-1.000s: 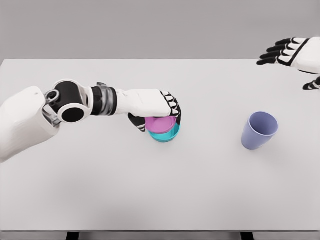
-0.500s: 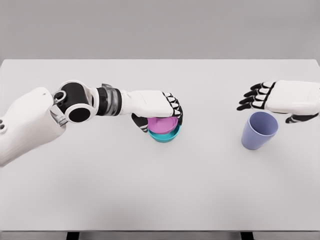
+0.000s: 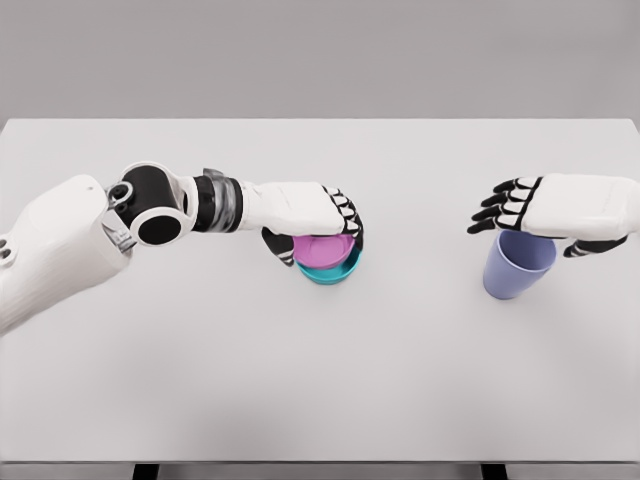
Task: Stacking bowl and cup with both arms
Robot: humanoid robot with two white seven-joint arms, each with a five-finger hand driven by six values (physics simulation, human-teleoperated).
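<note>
A pink bowl [image 3: 322,249] is seen sitting inside a teal bowl [image 3: 330,270] near the middle of the white surface [image 3: 300,380]. The left hand [image 3: 318,222] is laid over the back rim of the pink bowl, with its fingers curled down around the rim and its thumb on the left side, so the bowl is gripped. It cannot be told whether the pink bowl is pushed all the way down into the teal one. Well to the right of the bowls, a purple cup [image 3: 517,264] is standing up with its mouth open and tipped a little toward the camera. The right hand [image 3: 545,212] is held just above the cup's rim, with its fingers spread out and pointing toward the bowls. Nothing is held in it, and the cup does not look touched yet. The bowl step looks almost finished, and the cup step looks just begun. Next, the right hand needs to be lowered around the cup's side and closed on it. Then the cup needs to be lifted and carried over to the bowls. The left hand has to be taken off the bowls first, so that room is made for the cup.
</note>
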